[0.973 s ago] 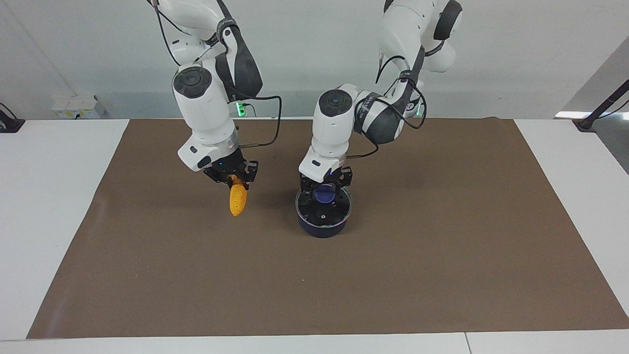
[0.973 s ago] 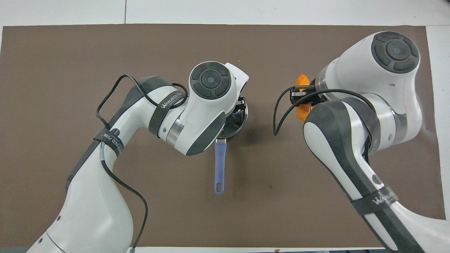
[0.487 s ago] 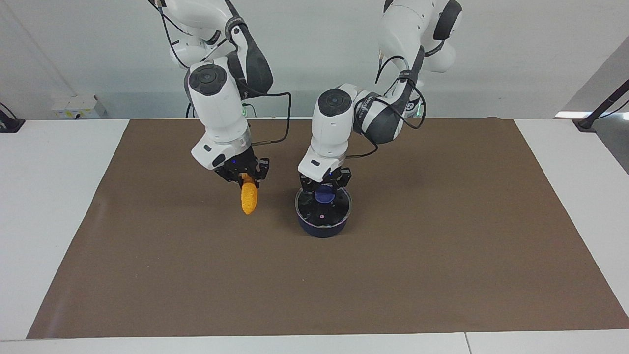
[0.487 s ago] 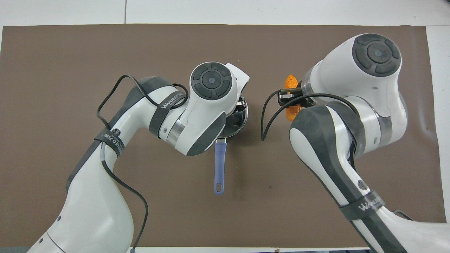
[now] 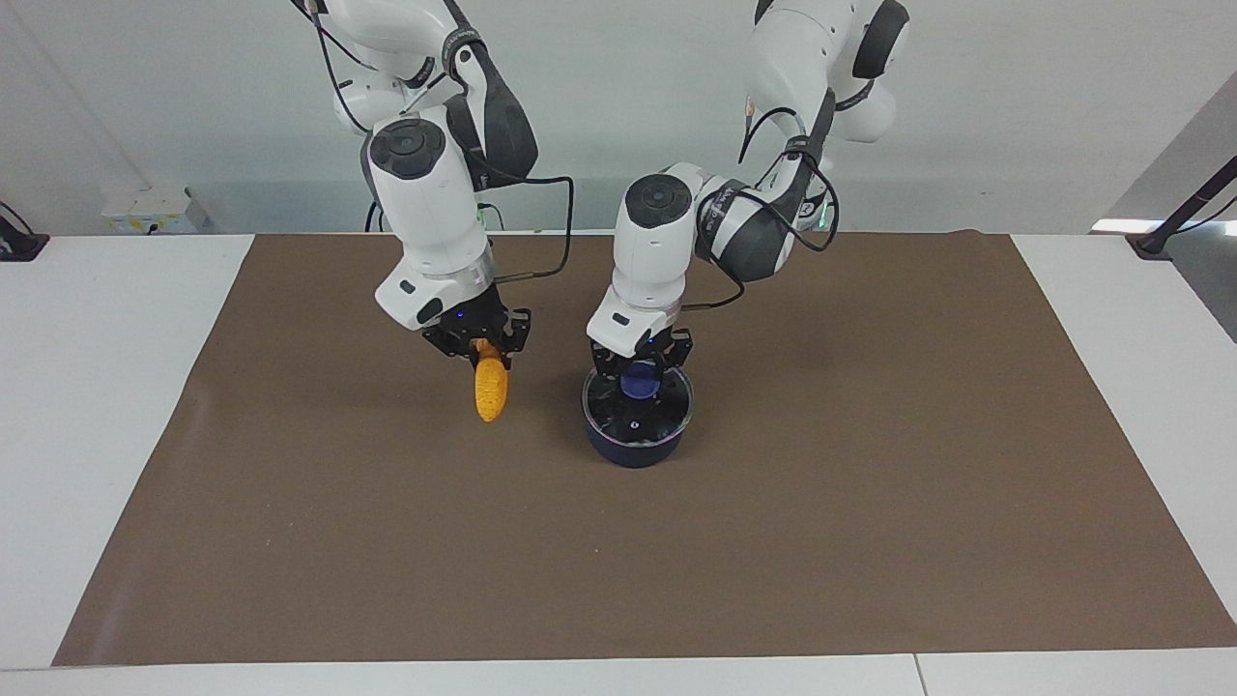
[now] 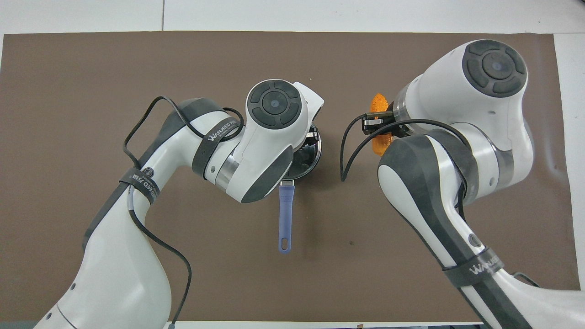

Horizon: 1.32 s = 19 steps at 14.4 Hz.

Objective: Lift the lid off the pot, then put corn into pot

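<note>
The dark navy pot [image 5: 633, 451] stands mid-mat with the clear glass lid [image 5: 638, 414] on it. Its long blue handle [image 6: 284, 214] points toward the robots. My left gripper [image 5: 639, 372] is down on the lid, fingers on both sides of the blue knob [image 5: 639, 386], shut on it. My right gripper [image 5: 483, 350] is shut on the middle of the orange-yellow corn [image 5: 491, 391]. The corn is held about level above the mat, beside the pot toward the right arm's end. In the overhead view the corn [image 6: 378, 103] shows at the right gripper [image 6: 379, 124]. The left wrist hides most of the lid [image 6: 310, 157].
A brown mat [image 5: 870, 503] covers most of the white table [image 5: 106, 387]. Nothing else lies on the mat. Black cables loop off both wrists near the pot.
My right gripper has carried the corn sideways toward the pot and a little higher, then nearly stopped. My left gripper has stayed at the lid's knob; the lid and pot have not visibly moved.
</note>
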### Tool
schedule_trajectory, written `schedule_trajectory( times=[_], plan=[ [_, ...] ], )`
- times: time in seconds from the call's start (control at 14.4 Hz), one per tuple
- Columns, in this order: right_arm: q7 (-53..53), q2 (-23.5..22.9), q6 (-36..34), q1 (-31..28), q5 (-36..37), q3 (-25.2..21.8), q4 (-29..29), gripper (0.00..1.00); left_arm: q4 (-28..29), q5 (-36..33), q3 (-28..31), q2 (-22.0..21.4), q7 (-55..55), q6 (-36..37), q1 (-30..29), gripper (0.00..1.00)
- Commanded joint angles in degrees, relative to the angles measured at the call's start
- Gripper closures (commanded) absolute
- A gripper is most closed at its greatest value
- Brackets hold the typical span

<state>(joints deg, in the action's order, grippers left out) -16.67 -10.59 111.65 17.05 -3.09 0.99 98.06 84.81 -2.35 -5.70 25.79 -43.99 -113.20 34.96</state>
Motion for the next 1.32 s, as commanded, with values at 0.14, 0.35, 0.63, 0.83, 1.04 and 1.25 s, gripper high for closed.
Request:
schedule_trajectory(
  times=[0.14, 0.35, 0.63, 0.83, 1.04, 1.25],
  plan=[
    [-0.7, -0.9, -1.7, -0.3, 0.5, 0.2, -1.6, 1.00, -0.9, -0.6, 0.5, -4.0, 2.1, 4.7, -0.2, 0.71],
    [-1.0, -1.4, -2.6, 1.0, 0.0, 0.2, -4.1, 1.00, -0.9, -0.1, 0.5, -6.5, 7.5, 8.8, -3.1, 0.71],
    [-6.5, -2.2, -1.9, 4.0, -0.3, 0.2, -5.9, 1.00, -0.6, 2.0, 0.7, -9.3, 16.7, 13.0, -9.2, 0.71],
    [-9.6, -2.9, 1.0, 7.4, -0.4, 0.2, -5.9, 1.00, -0.3, 2.1, 0.7, -10.6, 25.2, 15.0, -15.2, 0.71],
    [-18.0, -10.0, 1.1, 12.1, 0.1, 0.2, -12.5, 1.00, 0.9, 2.1, 0.7, -11.1, 33.2, 15.0, -20.4, 0.71],
    [-23.0, -16.6, 2.2, 16.2, 1.2, 0.2, -17.9, 1.00, 2.8, 2.1, 0.8, -11.7, 41.4, 14.2, -25.9, 0.73]
  ],
)
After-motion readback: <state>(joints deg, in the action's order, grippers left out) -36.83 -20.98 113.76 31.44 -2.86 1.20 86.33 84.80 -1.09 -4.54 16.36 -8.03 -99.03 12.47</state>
